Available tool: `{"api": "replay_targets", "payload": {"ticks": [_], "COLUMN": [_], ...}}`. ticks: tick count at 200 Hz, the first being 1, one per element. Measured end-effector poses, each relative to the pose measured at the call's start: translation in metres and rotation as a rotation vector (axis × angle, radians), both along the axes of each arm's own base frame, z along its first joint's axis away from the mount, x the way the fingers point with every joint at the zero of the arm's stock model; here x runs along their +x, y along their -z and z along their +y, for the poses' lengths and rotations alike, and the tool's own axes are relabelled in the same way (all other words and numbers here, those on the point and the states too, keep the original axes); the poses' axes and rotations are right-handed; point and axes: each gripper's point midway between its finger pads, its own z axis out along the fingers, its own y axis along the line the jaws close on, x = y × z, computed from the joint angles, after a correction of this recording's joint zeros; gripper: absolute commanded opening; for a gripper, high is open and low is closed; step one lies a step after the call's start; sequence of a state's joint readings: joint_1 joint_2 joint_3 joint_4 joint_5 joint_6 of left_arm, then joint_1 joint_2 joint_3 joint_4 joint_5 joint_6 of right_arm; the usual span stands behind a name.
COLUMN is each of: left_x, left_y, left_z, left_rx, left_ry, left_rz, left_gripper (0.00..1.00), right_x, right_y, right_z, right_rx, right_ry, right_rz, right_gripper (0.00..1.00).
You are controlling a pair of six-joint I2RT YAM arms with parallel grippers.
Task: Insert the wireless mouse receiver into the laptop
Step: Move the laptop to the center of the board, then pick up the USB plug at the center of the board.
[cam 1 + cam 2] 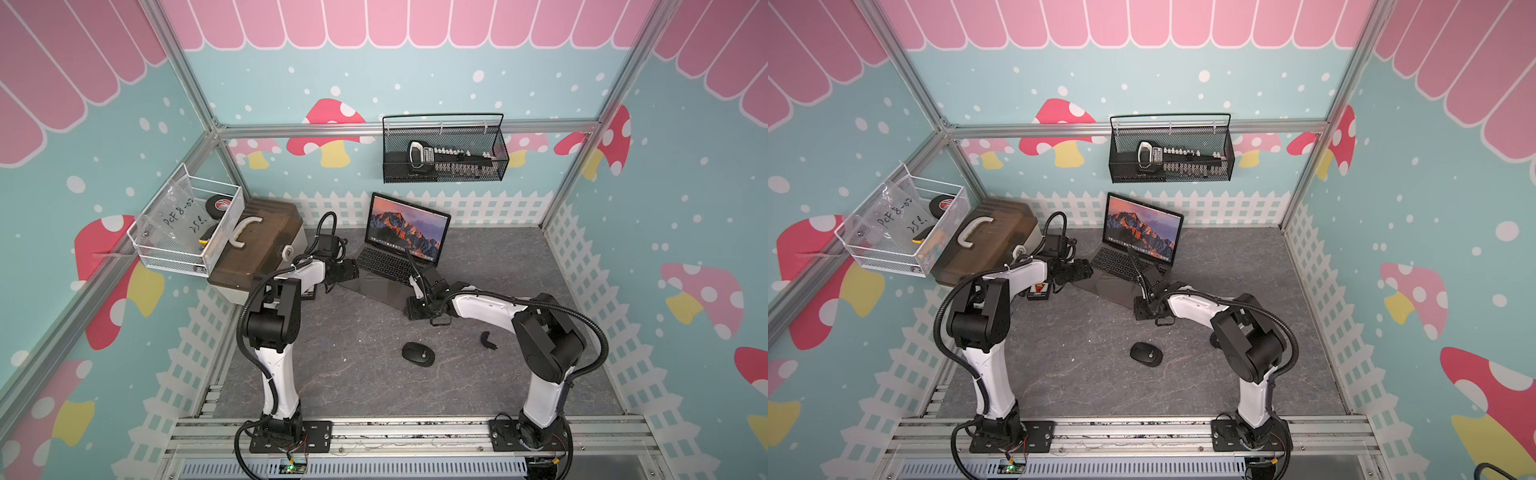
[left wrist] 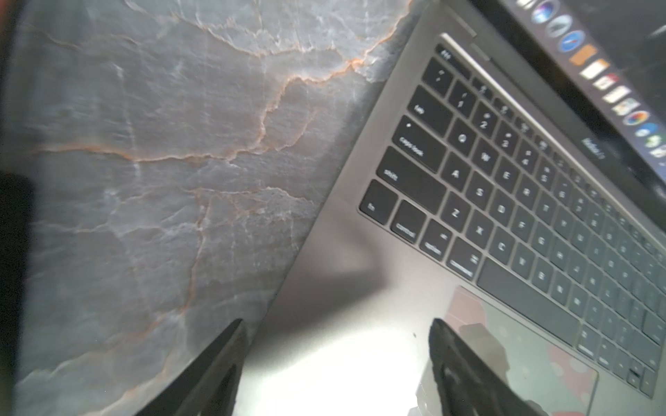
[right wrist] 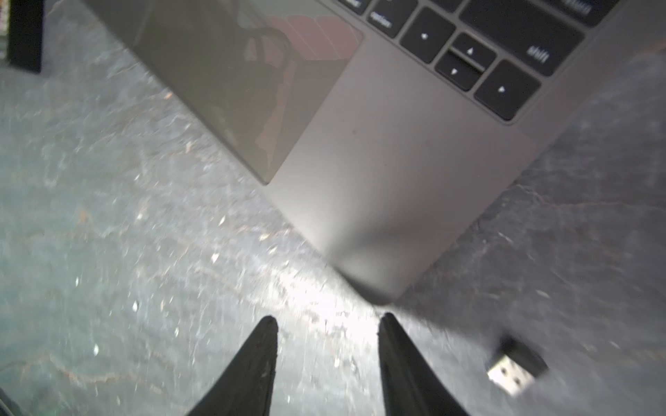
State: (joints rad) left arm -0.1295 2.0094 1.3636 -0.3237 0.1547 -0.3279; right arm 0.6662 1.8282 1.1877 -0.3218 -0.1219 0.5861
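Grey table [image 3: 144,234]: only right wrist view shows the receiver [image 3: 517,367]; left hand [image 2: 337,320] and right hand [image 3: 328,317] spread, empty.

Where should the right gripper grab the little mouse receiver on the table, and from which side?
Best to pinch the wireless mouse receiver by its black cap, across the narrow sides, coming straight down: it lies flat on the table near the laptop's corner, and the silver plug must stay free.
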Motion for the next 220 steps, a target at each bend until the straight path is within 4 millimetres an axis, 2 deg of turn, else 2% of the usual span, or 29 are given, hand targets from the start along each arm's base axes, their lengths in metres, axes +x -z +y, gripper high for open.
{"api": "replay_targets", "payload": {"ticks": [18,31,52,63,92,139,162,193,220], "left_x": [-0.009,-0.017,-0.033,-0.044,-0.072,-0.103,-0.107,-0.105,-0.104], "left_y": [-0.022,-0.039,-0.061,-0.067,-0.069,-0.067,-0.067,-0.069,-0.067], "left_z": [0.004,0.006,0.009,0.012,0.022,0.045,0.052,0.053,0.052], "left_rx": [-0.002,-0.019,-0.062,-0.079,-0.087,-0.038,-0.017,-0.015,-0.016], "left_ry": [-0.035,-0.065,-0.112,-0.137,-0.201,-0.306,-0.331,-0.335,-0.334], "left_rz": [-0.039,-0.08,-0.139,-0.157,-0.167,-0.198,-0.211,-0.223,-0.222], "left_gripper": [0.86,0.89,0.99,0.99,0.99,0.99,0.99,0.99,0.99], "right_x": [-0.004,-0.004,0.003,0.009,0.019,0.015,0.014,0.021,0.023], "right_y": [-0.003,-0.002,-0.006,-0.009,-0.008,0.028,0.037,0.036,0.038], "right_z": [-0.009,-0.019,-0.034,-0.04,-0.052,-0.058,-0.063,-0.066,-0.078], "right_rx": [-0.046,-0.084,-0.15,-0.181,-0.245,-0.332,-0.363,-0.389,-0.418], "right_ry": [-0.058,-0.097,-0.137,-0.15,-0.177,-0.228,-0.228,-0.206,-0.164], "right_rz": [-0.002,0.006,-0.001,-0.008,-0.007,0.089,0.116,0.105,0.112], "right_gripper": [0.36,0.25,0.07,0.0,0.0,0.0,0.0,0.0,0.0]}}
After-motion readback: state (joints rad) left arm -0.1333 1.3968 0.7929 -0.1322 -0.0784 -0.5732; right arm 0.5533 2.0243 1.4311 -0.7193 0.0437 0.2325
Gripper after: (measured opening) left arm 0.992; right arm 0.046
